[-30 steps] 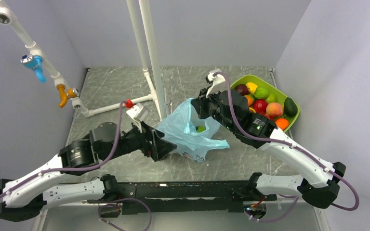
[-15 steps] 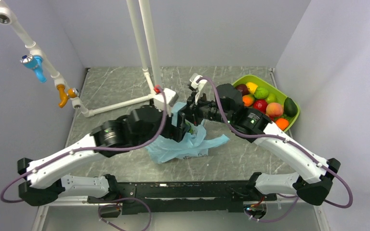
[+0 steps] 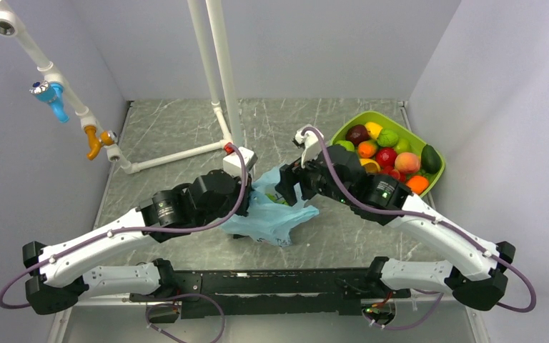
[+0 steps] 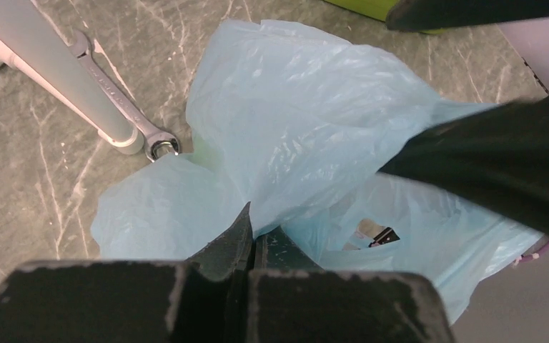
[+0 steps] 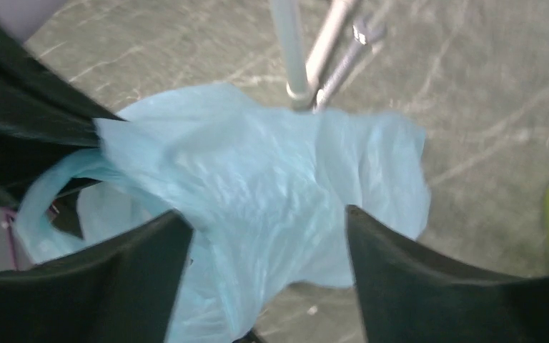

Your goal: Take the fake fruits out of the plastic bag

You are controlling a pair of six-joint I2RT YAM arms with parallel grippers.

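Lying crumpled at the middle of the table (image 3: 171,128), between the two arms, the light-blue plastic bag (image 3: 271,218) is held by the left gripper (image 4: 249,221), whose fingers are pressed together on a fold of its film. The right gripper (image 5: 264,214) hangs just over the bag with its fingers spread wide apart, the blue film showing between them. A small green patch shows in the bag's mouth; what it is cannot be told. The fake fruits (image 3: 386,153) fill a lime-green tray (image 3: 439,177) at the far right corner. Just behind the bag stands a white pipe stand (image 3: 221,71), with a wrench (image 4: 118,86) lying against its foot.
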